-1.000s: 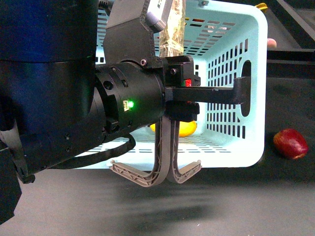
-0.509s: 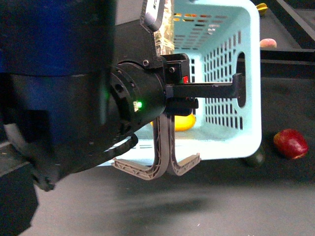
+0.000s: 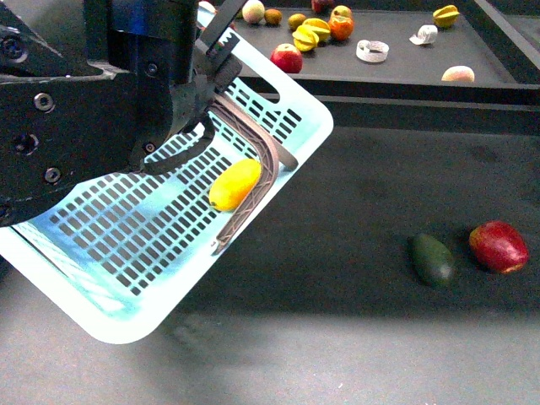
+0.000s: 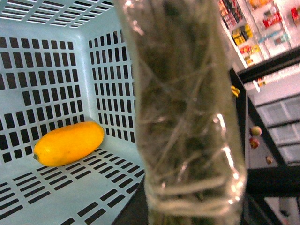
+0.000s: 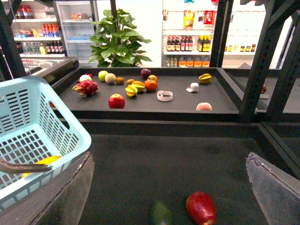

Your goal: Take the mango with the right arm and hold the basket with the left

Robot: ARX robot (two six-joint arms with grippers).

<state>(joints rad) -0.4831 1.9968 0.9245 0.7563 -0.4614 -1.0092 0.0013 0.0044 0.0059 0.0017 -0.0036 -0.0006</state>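
The mango (image 3: 235,184) lies inside the basket (image 3: 101,312), against its grey-brown handles (image 3: 257,173) and a little below the left hand (image 3: 218,52). In the front view, half a second ago the basket stood nearly square to the camera with the left arm (image 3: 76,126) filling the foreground. Now the basket is swung to the left and canted over the dark surface (image 3: 337,337), and the arm has drawn off to the upper corner (so the holding half of the task looks done, with the fruit already riding in the basket). The arm hides most of that hand's jaws, but since the basket hangs clear of the surface from it, I judge it to be pinching the handles. A dark green fruit (image 3: 433,258) and a red fruit (image 3: 499,245) lie well apart from that hand. In the left wrist view a blurred, tape-wrapped finger (image 4: 187,117) stands at the basket's edge, with the mango resting on the slotted floor beyond it. In the right wrist view the right hand (image 5: 168,157) is spread wide and empty above the surface. The basket and a sliver of mango sit outside one finger, while the green and red fruits lie between the fingers.
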